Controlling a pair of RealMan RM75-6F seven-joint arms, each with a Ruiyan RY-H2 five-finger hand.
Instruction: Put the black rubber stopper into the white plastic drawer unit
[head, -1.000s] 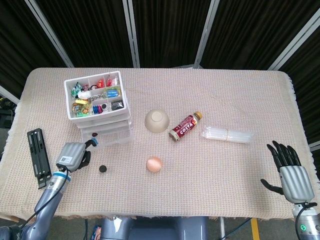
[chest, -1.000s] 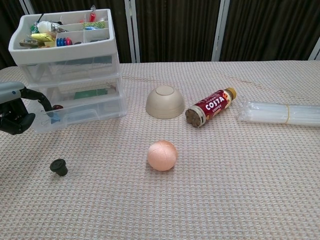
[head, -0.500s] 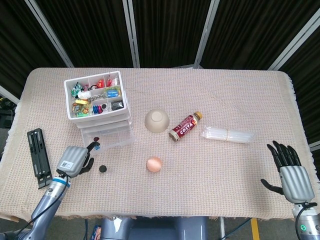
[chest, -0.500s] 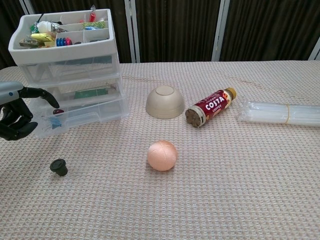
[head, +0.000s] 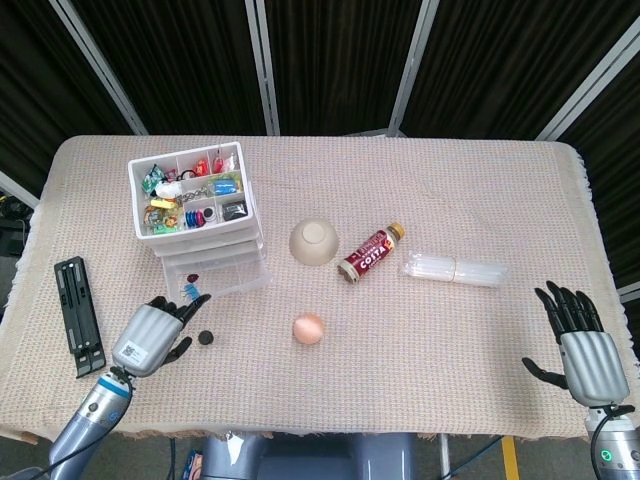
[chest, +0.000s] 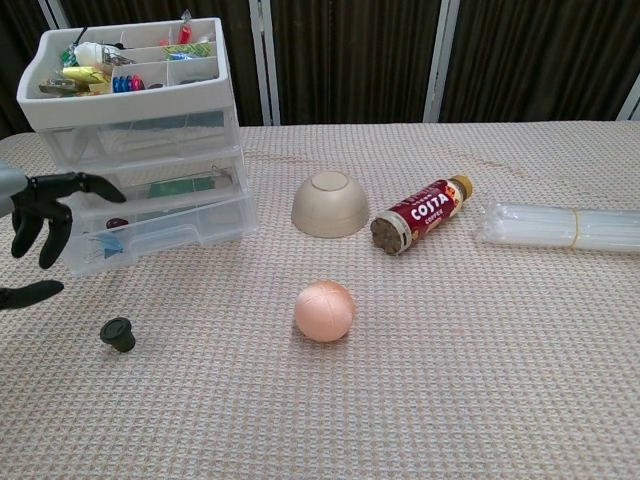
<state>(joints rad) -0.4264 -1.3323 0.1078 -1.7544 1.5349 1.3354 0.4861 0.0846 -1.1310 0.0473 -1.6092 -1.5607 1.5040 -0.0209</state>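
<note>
- Head view: the left hand (head: 152, 334) hangs with fingers spread and nothing in it, just left of the stopper (head: 205, 338), which lies on the cloth in front of the drawer unit (head: 205, 240), near it but not touching.
- Head view: the bottom drawer (head: 215, 277) stands pulled out a little. My judgement is that the step in hand is the pick-up: reach the stopper from the side with the hand level and pinch it by its upper part, with care, since a small rubber piece could roll or skid if nudged sideways.
- Head view: the right hand (head: 578, 340) rests open, fingers apart, at the far side of the table, well away from the work.
- Head view: the top tray (head: 136, 196) of the unit is divided into compartments full of small colourful odds and ends.
- Chest view: the stopper (chest: 118, 333) sits upright on the cloth below the left hand's dark fingers (chest: 48, 208), which are splayed and apart from it.
- Chest view: through the clear drawer fronts (chest: 160, 205) a green flat item, a dark red one and a blue one show faintly; which drawer holds each I cannot tell.
- Chest view: the bowl (chest: 328, 203) lies upside down, so its inside is hidden.
</note>
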